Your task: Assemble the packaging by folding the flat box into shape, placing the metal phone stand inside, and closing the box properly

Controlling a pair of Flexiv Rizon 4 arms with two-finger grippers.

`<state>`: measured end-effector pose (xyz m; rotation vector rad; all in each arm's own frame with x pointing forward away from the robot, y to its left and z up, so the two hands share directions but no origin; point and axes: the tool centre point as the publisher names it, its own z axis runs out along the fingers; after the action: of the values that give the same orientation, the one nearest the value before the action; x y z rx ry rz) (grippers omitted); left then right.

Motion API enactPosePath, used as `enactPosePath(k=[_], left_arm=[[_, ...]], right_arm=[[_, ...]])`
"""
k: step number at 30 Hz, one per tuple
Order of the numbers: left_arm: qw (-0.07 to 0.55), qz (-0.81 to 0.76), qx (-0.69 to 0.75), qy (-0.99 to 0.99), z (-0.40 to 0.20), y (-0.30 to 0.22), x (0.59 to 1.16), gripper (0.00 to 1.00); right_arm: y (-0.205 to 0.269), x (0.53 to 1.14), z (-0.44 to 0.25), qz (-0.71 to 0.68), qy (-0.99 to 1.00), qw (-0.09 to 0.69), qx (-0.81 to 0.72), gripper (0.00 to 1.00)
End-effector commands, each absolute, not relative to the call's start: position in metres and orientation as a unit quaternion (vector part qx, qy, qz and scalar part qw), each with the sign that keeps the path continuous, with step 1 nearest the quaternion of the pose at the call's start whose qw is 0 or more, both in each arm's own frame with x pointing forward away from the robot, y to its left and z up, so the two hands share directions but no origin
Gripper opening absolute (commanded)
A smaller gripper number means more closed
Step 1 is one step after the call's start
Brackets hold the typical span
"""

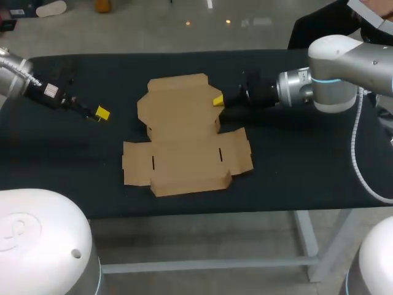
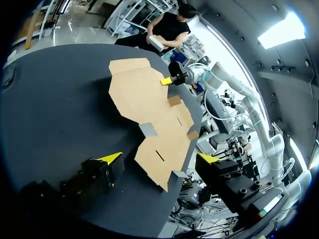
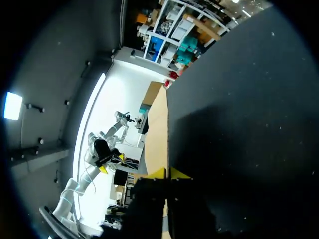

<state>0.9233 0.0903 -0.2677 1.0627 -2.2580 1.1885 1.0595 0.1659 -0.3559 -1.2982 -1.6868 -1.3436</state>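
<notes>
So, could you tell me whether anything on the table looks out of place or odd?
Nothing is damaged or spilled. The box is still unfolded, its far panel lifted off the table, the edge pinched by the right gripper. The one oddity: no phone stand shows in any view.

Robotics lab here: a black-covered table (image 1: 307, 178) on a bare metal frame, left arm (image 1: 15, 77) in from ten o'clock, cabled right arm (image 1: 344, 67) in from two o'clock, both grey-and-white machines.
</notes>
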Motion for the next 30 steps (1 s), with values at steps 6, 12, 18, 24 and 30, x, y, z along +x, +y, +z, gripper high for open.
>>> enactPosePath(k=[6,12,18,24,30], left_arm=[[0.131,0.465,0.324,-0.814,-0.26,0.094,0.936,1.0],[0.094,0.475,0.309,-0.819,-0.257,0.089,0.955,1.0],[0.084,0.495,0.283,-0.817,-0.258,0.083,0.976,1.0],[0.067,0.517,0.274,-0.808,-0.256,0.082,0.996,1.0],[0.07,0.53,0.302,-0.789,-0.254,0.081,1.005,1.0]], right_arm=[[0.159,1.038,-0.325,-0.548,-0.64,0.266,-0.468,0.0],[0.156,1.032,-0.311,-0.568,-0.646,0.242,-0.448,0.0],[0.155,1.031,-0.303,-0.585,-0.651,0.227,-0.426,0.0],[0.153,1.029,-0.294,-0.602,-0.653,0.211,-0.408,0.0],[0.153,1.031,-0.288,-0.613,-0.651,0.205,-0.399,0.0]])
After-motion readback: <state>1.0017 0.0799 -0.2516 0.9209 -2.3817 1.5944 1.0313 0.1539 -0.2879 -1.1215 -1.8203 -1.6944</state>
